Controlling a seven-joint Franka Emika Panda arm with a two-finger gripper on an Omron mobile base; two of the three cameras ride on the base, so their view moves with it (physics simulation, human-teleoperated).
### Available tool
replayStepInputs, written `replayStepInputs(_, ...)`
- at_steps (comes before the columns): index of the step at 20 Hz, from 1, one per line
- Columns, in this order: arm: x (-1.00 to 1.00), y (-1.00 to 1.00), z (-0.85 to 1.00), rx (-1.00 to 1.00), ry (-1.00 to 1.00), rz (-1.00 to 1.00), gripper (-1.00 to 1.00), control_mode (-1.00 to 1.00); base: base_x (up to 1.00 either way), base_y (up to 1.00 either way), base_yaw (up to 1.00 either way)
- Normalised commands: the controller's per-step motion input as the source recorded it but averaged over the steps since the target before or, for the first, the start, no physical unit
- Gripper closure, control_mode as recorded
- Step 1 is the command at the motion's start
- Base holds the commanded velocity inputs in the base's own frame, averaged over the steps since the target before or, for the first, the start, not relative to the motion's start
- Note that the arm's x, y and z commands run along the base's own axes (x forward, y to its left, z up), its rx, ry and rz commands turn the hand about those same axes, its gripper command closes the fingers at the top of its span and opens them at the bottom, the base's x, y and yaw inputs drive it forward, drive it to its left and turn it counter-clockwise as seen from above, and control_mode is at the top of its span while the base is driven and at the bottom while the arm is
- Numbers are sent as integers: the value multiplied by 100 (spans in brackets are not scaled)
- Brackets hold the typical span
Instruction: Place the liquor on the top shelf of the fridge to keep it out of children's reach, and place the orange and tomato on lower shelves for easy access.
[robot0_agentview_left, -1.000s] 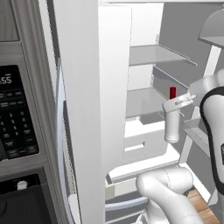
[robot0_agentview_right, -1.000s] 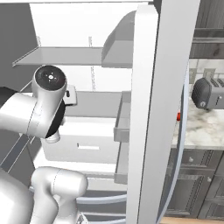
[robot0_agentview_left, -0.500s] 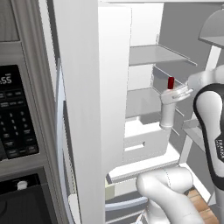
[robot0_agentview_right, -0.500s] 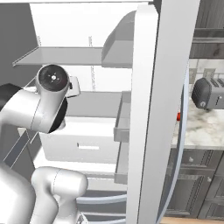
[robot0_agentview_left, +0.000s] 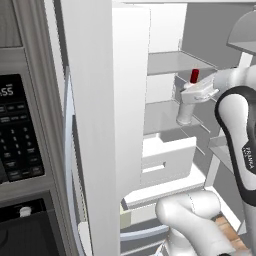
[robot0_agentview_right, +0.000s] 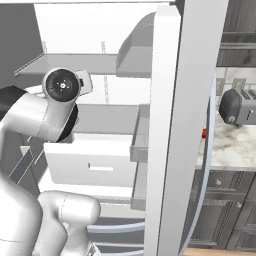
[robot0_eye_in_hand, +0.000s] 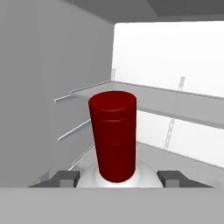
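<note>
You've got the gripper (robot0_eye_in_hand: 117, 177) clamped on the liquor bottle (robot0_eye_in_hand: 113, 135), held up inside the fridge (robot0_agentview_left: 130, 100) just below the top shelf (robot0_eye_in_hand: 175, 103), not set down yet. Tomato (robot0_agentview_right: 204, 133) sits by the toaster (robot0_agentview_right: 239, 106); it and the orange are left.

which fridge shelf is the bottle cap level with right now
The top shelf, the thin grey plate. In the left base view the liquor bottle's red cap reaches its height; the lower shelf, thin and grey too, sits well below.

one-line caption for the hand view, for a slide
Gripper shut on the red-capped liquor bottle, facing the fridge's grey top shelf.
</note>
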Motion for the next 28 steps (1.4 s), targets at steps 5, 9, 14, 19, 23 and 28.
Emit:
replayStepInputs(5,29,0,48,2,-7,0,100,-100,0,0,0)
replayStepInputs(9,25,-3,56,4,-9,0,100,-100,0,0,0)
replayStepInputs(14,25,0,55,3,-9,0,100,-100,0,0,0)
replayStepInputs(19,28,0,29,0,-3,0,100,-100,0,0,0)
replayStepInputs(23,38,0,1,0,0,0,100,-100,0,0,0)
replayStepInputs(28,44,0,-3,0,0,0,100,-100,0,0,0)
